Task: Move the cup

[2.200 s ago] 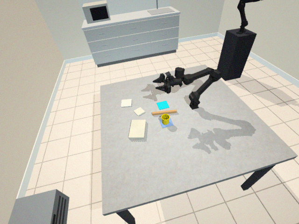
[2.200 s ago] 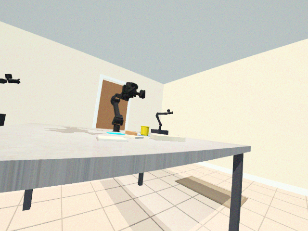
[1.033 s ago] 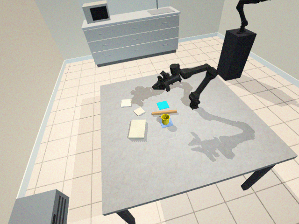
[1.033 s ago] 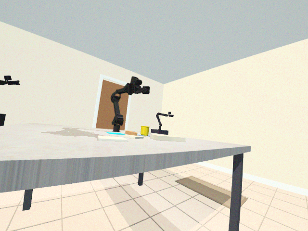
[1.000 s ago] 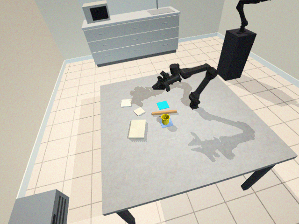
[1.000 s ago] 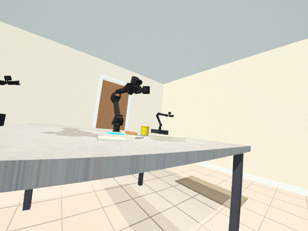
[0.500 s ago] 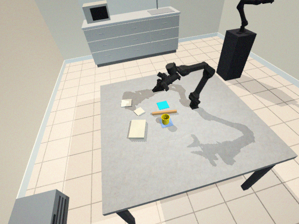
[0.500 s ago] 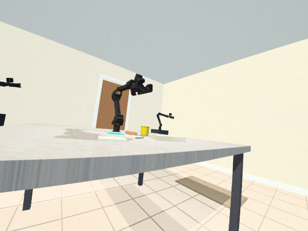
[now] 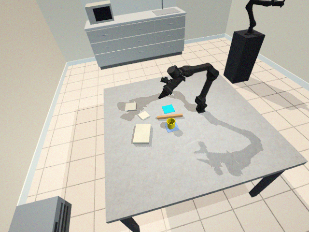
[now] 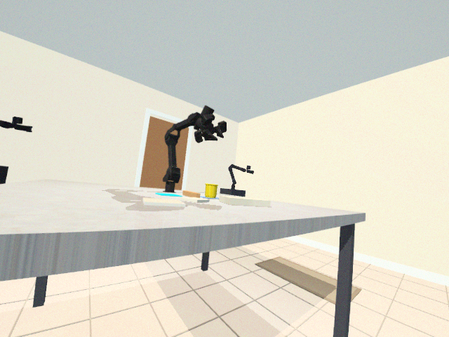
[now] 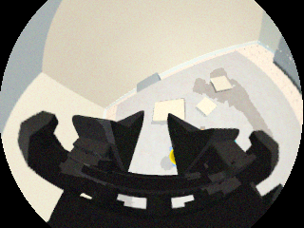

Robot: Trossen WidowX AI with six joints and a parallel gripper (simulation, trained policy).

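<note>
Top view: yellow cup point(image 9: 171, 123) point(image 10: 210, 190) point(image 11: 173, 157) upright on the blue pad point(image 9: 175, 129) point(image 10: 216, 198), marbles prob. inside but too small to be sure. Orange bar point(image 9: 169, 116) point(image 10: 191, 194) lies between it & the cyan pad point(image 9: 168, 108) point(image 10: 168, 194), which is on the far side. Big cream block point(image 9: 142, 133) point(image 10: 244, 201) point(image 11: 168, 110) to the left, two smaller cream blocks left/far. Gripper point(image 9: 161, 95) point(image 10: 219, 134) point(image 11: 156, 114) is up in the air, well apart from the cup, w/ nothing held.

Ext. view: cup upright, right of the orange bar; cyan pad further left. Gripper high above the table point(image 9: 199, 174) point(image 10: 253, 217) point(image 11: 142, 142), pointing right & down.

Wrist view: fingers spread part-way, gap btwn tips, nothing in it. Cup mostly hidden behind the right-hand finger in this view.

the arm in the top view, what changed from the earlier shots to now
The arm swung its gripper toward the side with the cream blocks, tipping the fingers downward; they stand closer together but partly open. Nothing was taken hold of or let go. The yellow cup, both pads and the orange bar stayed put.
</note>
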